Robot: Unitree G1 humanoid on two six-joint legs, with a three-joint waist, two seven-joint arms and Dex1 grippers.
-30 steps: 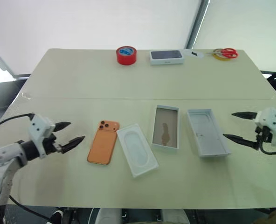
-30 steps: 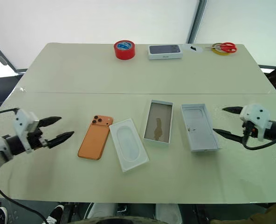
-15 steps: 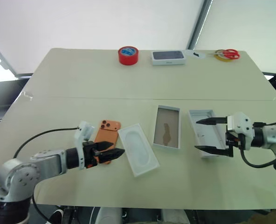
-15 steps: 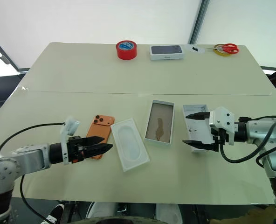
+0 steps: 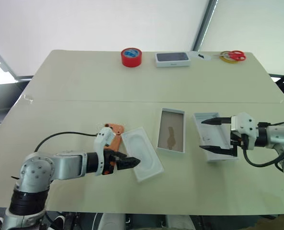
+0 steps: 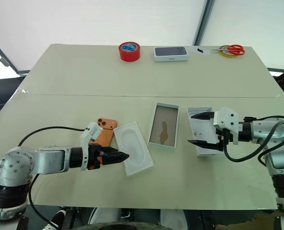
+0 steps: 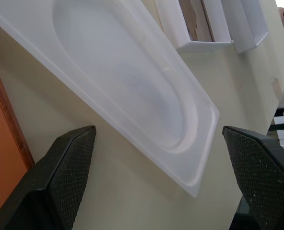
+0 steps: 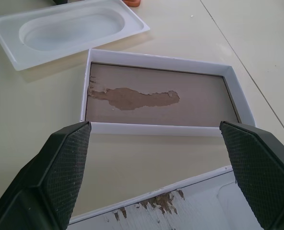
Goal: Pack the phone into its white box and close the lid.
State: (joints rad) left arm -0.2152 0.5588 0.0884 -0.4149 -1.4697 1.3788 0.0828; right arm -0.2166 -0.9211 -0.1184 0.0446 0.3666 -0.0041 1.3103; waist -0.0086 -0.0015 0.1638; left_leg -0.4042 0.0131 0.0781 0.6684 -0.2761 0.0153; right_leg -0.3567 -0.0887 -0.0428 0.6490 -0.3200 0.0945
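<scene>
The orange phone [image 5: 113,133] lies face down on the table, its camera end away from me and its near half hidden behind my left gripper [image 5: 125,159]. That gripper is open, low over the gap between the phone and a thin white tray [image 5: 142,154] with an oval recess. In the left wrist view, the tray [image 7: 132,91] lies between the fingers [image 7: 72,165], with the phone's edge [image 7: 3,143] beside it. The white box [image 5: 171,130] lies open with a brown floor. To its right lies the lid [image 5: 215,139], open side up. My right gripper [image 5: 202,135] is open, spanning the lid's left wall.
At the table's far edge are a red tape roll [image 5: 131,56], a white box with a dark grey face [image 5: 172,58], and red-handled scissors [image 5: 233,55]. A seam [image 5: 60,100] crosses the table's middle. The near table edge is close under my left arm.
My left gripper swung right from beyond the phone's left side to the phone's near end by the tray, rolling over. My right gripper moved left to the lid.
</scene>
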